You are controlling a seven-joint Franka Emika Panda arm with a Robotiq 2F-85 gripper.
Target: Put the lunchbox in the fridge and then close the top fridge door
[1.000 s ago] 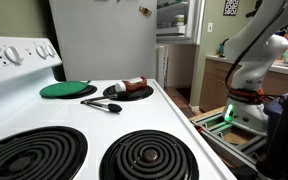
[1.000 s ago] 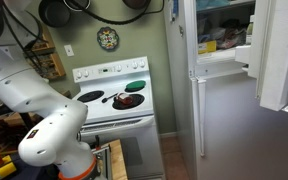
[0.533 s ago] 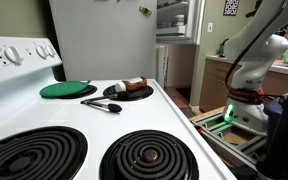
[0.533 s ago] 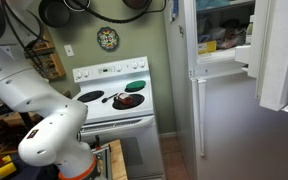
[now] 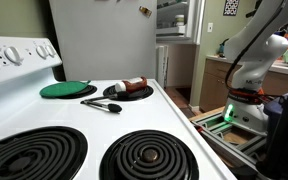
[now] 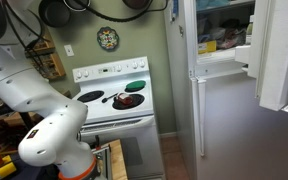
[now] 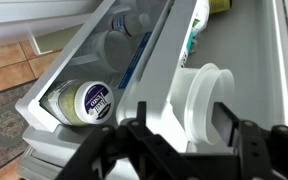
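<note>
Nothing is seen shifted in both exterior views; hand (image 7: 181, 121) is spread, ungripping, around lunchbox (image 7: 206, 98), judged light, slippery, best taken across sides.

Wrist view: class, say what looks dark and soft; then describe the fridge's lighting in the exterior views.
Wrist view: the pincer is a dark, soft-edged shape near the lens, the lunchbox beyond it pale and sharper. Both exterior views: the fridge is dim inside.
</note>
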